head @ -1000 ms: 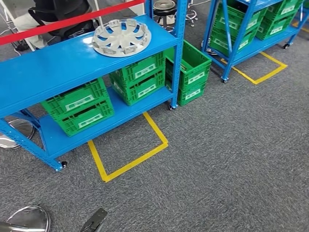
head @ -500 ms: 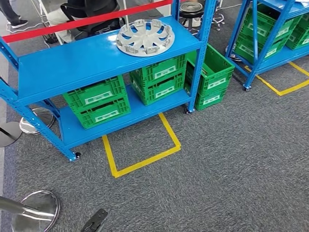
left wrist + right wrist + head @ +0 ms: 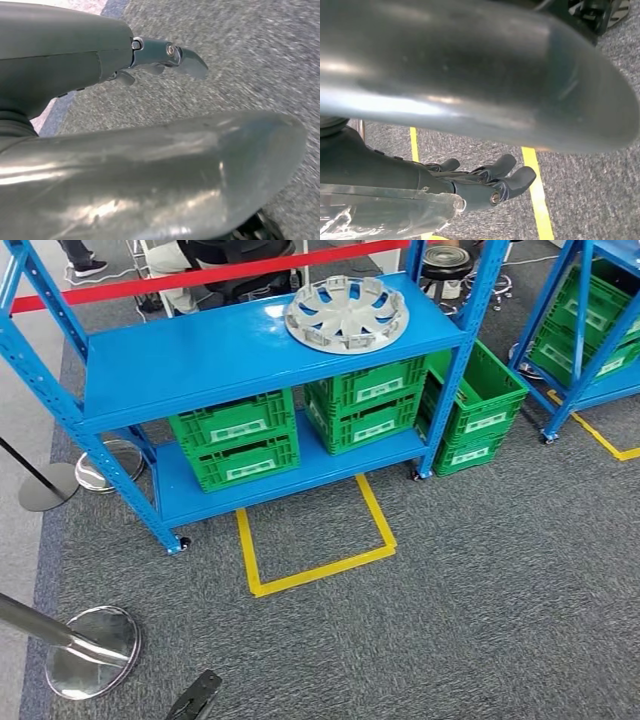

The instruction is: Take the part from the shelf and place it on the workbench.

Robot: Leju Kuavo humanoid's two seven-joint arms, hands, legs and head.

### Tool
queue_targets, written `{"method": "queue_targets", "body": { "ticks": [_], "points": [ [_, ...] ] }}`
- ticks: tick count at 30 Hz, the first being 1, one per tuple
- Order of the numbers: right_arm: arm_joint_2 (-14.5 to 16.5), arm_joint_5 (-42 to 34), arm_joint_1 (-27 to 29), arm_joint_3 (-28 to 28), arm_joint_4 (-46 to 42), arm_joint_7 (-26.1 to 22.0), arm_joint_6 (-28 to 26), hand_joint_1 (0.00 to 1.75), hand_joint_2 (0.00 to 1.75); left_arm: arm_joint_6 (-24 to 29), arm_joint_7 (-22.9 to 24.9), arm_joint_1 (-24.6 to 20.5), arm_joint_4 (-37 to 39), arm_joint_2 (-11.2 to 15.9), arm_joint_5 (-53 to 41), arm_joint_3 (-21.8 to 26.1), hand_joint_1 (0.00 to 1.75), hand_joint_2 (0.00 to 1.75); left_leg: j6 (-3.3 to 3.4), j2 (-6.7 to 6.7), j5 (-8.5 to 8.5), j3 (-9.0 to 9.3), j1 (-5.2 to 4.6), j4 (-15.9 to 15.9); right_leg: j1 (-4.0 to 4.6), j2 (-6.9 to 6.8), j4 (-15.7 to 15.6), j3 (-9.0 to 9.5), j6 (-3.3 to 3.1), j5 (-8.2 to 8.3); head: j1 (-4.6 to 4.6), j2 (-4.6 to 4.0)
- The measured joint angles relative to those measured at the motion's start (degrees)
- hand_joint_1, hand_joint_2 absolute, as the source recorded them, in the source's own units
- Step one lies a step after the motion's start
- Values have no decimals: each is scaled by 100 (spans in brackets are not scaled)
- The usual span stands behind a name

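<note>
Head view: a silver hubcap (image 3: 346, 313) lies on the blue shelf (image 3: 204, 355). Wrist views: left hand (image 3: 166, 55) and right hand (image 3: 490, 182) hang empty, fingers loosely spread.

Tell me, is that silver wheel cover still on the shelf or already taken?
On the shelf: the wheel cover lies flat on the blue shelf's top board, with no hand touching it.

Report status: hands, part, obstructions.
Left hand and right hand open, hanging over carpet. Hubcap untouched on blue shelf. Stanchion base on the left.

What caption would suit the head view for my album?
A silver wheel cover waits on the blue shelf above green crates, by a yellow floor outline.
</note>
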Motion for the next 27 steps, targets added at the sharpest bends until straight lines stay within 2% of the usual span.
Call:
{"method": "queue_targets", "body": {
  "ticks": [2,3,5,6,7,8,10,12,14,16,17,19,21,22,23,24,25,27],
  "points": [
    [0,1,-2,1,1,2,0,0,0,0,0,15,0,2,-10,3,0,0,66,-81,23,24,22,-41,-10,100,149,-52,52,-120,9,-1],
    [0,2,1,1,1,3,-1,0,0,0,0,11,0,0,-14,4,0,0,96,-123,34,38,36,-59,-14,193,394,-162,70,-262,21,-1],
    [0,3,11,2,1,2,-2,0,0,0,0,0,0,-5,-20,4,0,0,128,-212,30,42,38,-60,-13,336,1159,-526,89,-615,42,-1],
    [0,3,17,2,1,2,-2,0,0,-1,0,0,0,-5,-21,5,0,0,134,-258,28,43,37,-60,-13,356,1478,-695,98,-718,46,-1],
    [0,4,22,2,1,2,-2,0,0,-2,0,4,0,-5,-23,5,0,0,136,-309,27,47,38,-58,-15,364,1625,-788,105,-719,48,-1],
    [0,4,24,1,1,2,-2,0,0,-3,0,8,0,-4,-27,6,0,0,132,-364,26,52,41,-54,-22,368,1539,-769,109,-601,49,-1],
    [0,6,21,1,1,-3,-2,0,0,-6,0,10,0,-6,-32,7,0,0,103,-482,15,65,57,-32,-55,449,825,-450,121,-187,51,-1],
    [0,9,14,2,1,-8,-1,0,0,-7,0,7,0,-2,-33,7,0,0,39,-578,-1,51,55,15,-81,602,186,-139,108,40,60,-1],
    [-1,11,7,2,1,-9,-2,0,0,-7,0,14,0,5,-34,8,0,0,-30,-639,12,23,58,25,-63,652,55,-69,43,42,54,-1],
    [-1,11,4,0,1,-9,-2,0,0,-5,0,29,0,14,-36,15,0,0,-83,-664,18,10,77,15,-54,586,48,-64,-40,67,40,-1],
    [1,11,2,-1,1,-11,-2,0,0,-4,0,32,0,18,-36,21,0,0,-108,-620,-35,-23,76,81,-58,550,37,-59,-76,78,27,-1],
    [2,12,3,-2,1,-16,-2,0,0,-2,0,20,0,22,-36,29,0,0,-153,-457,-303,-244,72,533,-63,459,24,-54,-130,87,-17,-1],
    [-1,11,17,-2,1,-16,-2,0,0,-2,0,6,0,15,-36,32,0,0,-187,-324,-614,-616,79,1254,-47,348,24,-61,-158,79,-43,-1],
    [-3,11,23,-2,0,-15,-2,0,0,-2,0,10,0,13,-36,34,0,0,-192,-294,-661,-734,81,1479,-41,295,24,-63,-164,75,-43,-1],
    [-4,10,23,-2,0,-14,-2,0,0,-1,0,17,0,13,-37,36,0,0,-190,-276,-605,-757,82,1515,-37,247,25,-62,-167,72,-43,-1],
    [-4,10,19,-2,1,-11,-1,0,0,-1,0,22,0,13,-38,38,0,0,-179,-256,-455,-666,80,1336,-36,204,25,-56,-164,68,-43,-1],
    [-4,9,14,-2,1,-9,0,0,0,1,0,23,0,14,-40,39,0,0,-160,-209,-265,-492,77,1015,-35,163,25,-47,-158,63,-44,-1],
    [-3,9,11,-2,1,-6,2,0,0,2,0,1,0,13,-46,39,0,0,-115,-18,-30,-124,43,329,-13,88,32,-34,-119,38,-45,-1]
  ]
}}
